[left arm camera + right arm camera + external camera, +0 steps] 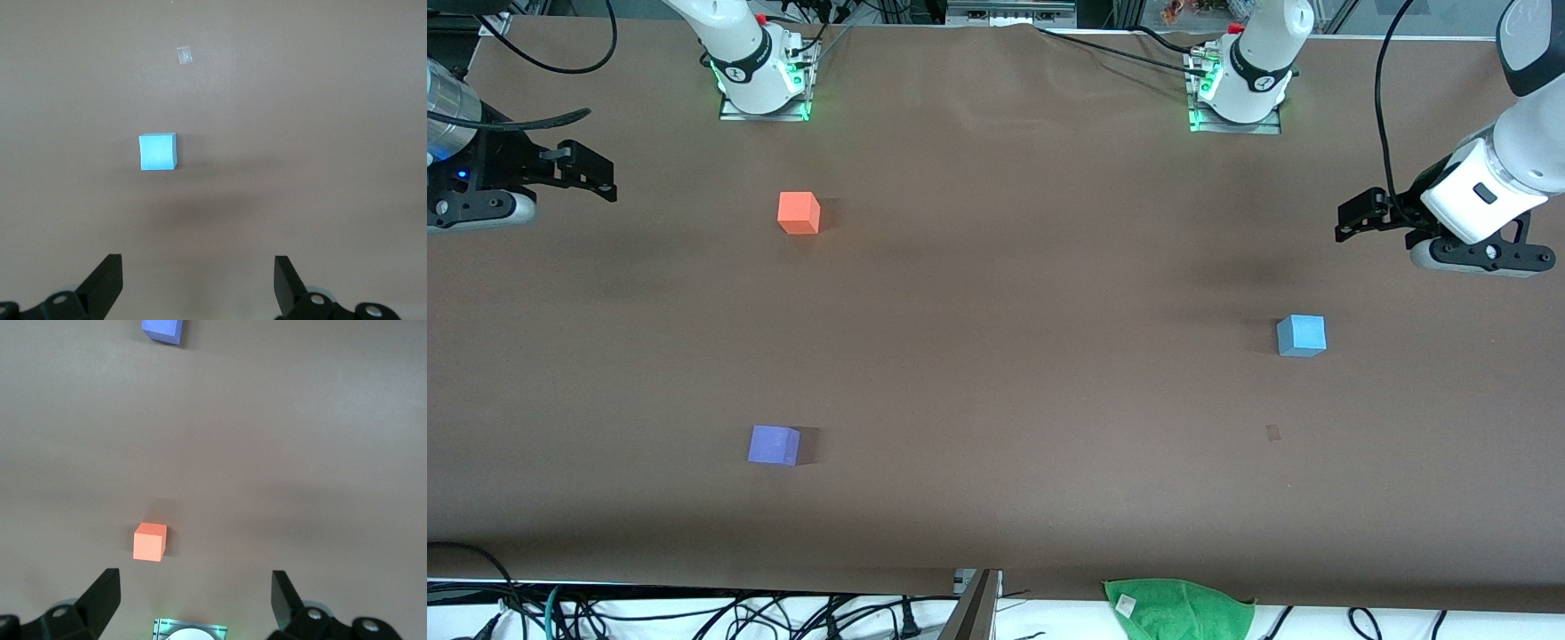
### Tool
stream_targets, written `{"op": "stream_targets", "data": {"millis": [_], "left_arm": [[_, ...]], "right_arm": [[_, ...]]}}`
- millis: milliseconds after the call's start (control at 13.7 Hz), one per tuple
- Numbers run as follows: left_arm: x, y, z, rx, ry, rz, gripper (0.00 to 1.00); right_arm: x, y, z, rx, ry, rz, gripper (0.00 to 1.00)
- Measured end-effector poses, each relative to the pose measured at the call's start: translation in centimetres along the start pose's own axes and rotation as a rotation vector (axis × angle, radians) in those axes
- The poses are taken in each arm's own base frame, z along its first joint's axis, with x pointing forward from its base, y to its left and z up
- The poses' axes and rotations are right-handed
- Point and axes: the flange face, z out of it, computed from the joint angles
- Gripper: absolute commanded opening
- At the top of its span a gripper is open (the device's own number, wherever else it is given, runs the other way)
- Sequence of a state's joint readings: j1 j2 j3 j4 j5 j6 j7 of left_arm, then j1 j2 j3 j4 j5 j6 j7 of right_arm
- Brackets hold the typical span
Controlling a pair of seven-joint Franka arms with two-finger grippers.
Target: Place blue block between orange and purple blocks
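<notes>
Blue block [1302,336] lies untouched; both jaws wide. Lower your left gripper [1352,218] onto it; right gripper [600,178] waits.

Sky-blue cube [1302,335] sits alone toward the left arm's end; orange cube [799,213] and purple cube [774,444] well apart.

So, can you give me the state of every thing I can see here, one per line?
blue block: flat on the table, toward the left arm's end, not held.
orange block: on the table, toward the right arm's end, untouched.
purple block: on the table, nearer the front camera than the orange block.
left gripper: fingers open, empty, in the air.
right gripper: fingers open, empty, waiting.
green cloth: crumpled at the table edge.
</notes>
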State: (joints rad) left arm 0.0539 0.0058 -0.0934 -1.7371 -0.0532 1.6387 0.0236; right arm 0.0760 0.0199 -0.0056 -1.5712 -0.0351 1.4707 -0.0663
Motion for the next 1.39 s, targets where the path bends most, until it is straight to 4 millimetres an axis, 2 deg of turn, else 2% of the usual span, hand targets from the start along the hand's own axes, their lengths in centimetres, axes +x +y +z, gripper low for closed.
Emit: {"op": "stream_targets", "data": {"millis": [1388], "left_arm": [[-0.25,0.43,-0.33,0.000,-0.018,0.013,1.00]], "right_arm": [[0.01,0.00,0.00,0.000,0.001,0.000,1.00]]}}
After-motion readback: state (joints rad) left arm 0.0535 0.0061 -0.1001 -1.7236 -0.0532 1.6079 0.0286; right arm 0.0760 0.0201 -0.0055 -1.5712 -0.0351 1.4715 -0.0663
